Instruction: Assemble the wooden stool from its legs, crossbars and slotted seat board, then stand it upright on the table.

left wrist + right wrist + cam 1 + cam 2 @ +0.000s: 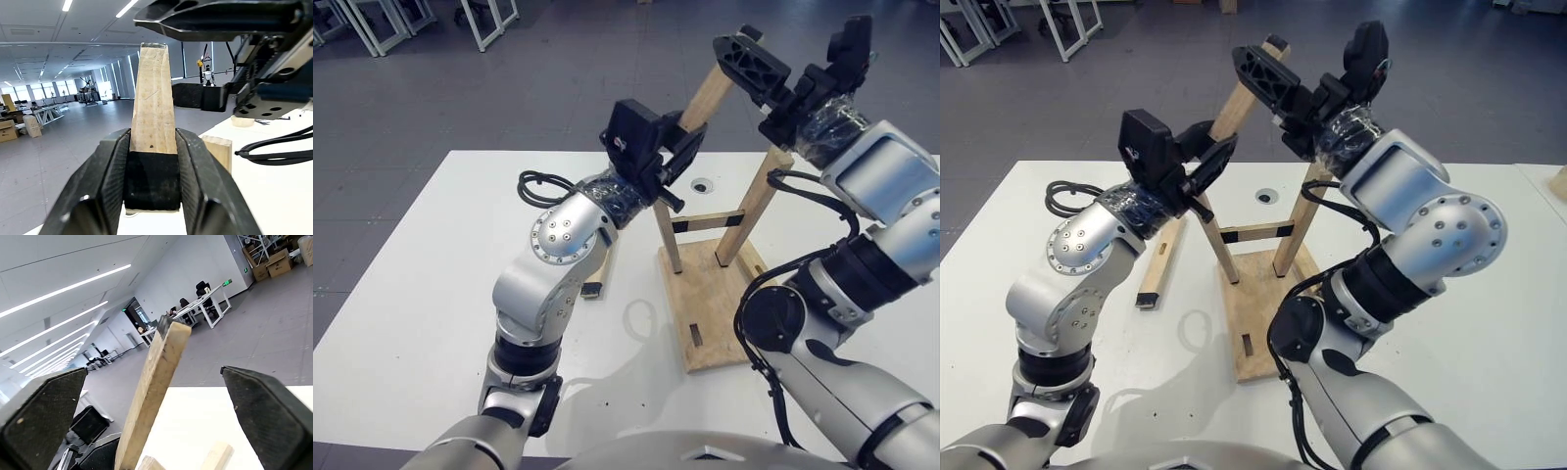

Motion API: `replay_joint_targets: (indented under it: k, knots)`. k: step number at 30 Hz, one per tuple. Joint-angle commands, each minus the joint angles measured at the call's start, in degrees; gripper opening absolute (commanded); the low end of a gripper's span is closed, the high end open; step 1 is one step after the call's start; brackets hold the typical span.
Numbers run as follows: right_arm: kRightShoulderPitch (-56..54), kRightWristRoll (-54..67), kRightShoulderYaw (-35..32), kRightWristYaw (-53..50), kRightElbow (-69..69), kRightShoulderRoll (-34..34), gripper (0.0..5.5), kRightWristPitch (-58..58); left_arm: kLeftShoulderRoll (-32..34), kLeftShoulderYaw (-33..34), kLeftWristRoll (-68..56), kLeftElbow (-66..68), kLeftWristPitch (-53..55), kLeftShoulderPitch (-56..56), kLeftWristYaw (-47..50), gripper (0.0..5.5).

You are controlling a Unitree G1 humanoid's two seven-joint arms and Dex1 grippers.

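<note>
A loose wooden piece (pixel 1160 264) lies flat on the white bench (pixel 431 274) under the left arm. The left hand (pixel 153 142) is clamped tight on a crossbar (pixel 707 95), black-taped where it is gripped, slanting upward. The slotted seat board (pixel 715 313) lies flat (two tilted legs (pixel 749 211) rise from it, joined by a crossbar (pixel 708 223)). The right hand (pixel 154 372) gapes wide around the held crossbar's top, not touching.

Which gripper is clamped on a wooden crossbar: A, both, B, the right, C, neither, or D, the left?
D: the left gripper has its fingers pressed against both sides of the crossbar, while the right gripper has its fingers standing apart from it.
</note>
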Motion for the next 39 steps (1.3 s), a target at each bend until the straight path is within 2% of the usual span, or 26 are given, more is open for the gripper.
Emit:
replay_joint_targets:
  k: [1, 10, 19, 22, 23, 28, 36, 39]
  knots:
    - [-0.04, 3.82, -2.05, -1.57, 3.25, 7.51, 4.51, 0.9, -0.35, -1.47, 0.79, -0.05, -0.19, 0.7, -0.58, 1.34]
    - [-1.06, 15.34, -5.0, -7.84, 9.18, 4.43, 2.94, 0.91, 0.49, -1.63, 1.67, -0.51, 0.12, 2.27, -1.16, 1.34]
    - [-0.96, 23.82, -5.96, -15.32, 11.7, 3.89, 1.04, 0.88, 0.38, -1.71, 1.83, -1.01, 0.45, 2.9, -1.16, 1.34]
    - [-0.77, 26.74, -5.89, -17.0, 12.58, 3.33, 0.62, 0.8, 0.37, -1.58, 1.23, -0.99, 0.68, 3.4, -1.5, 1.34]
    - [-0.65, 27.75, -5.78, -17.56, 12.91, 3.07, 0.41, 0.72, 0.0, -1.15, 0.58, -0.93, 1.01, 3.56, -1.47, 1.73]
    - [0.6, 32.52, -3.59, -20.18, 14.5, -0.26, 0.39, -1.02, -2.06, 2.02, -5.12, -1.71, 4.41, 3.22, -2.0, 2.49]
    - [-2.64, 38.93, -4.58, -23.29, 17.75, -22.97, 0.39, -7.96, -0.95, 4.44, -7.97, -4.11, 7.99, 2.51, -0.83, 3.69]
    - [3.57, 43.36, -5.88, -27.22, 13.81, -30.85, 0.39, -10.1, -3.45, 9.4, -9.28, -5.98, 8.14, 0.02, 3.59, 3.73]
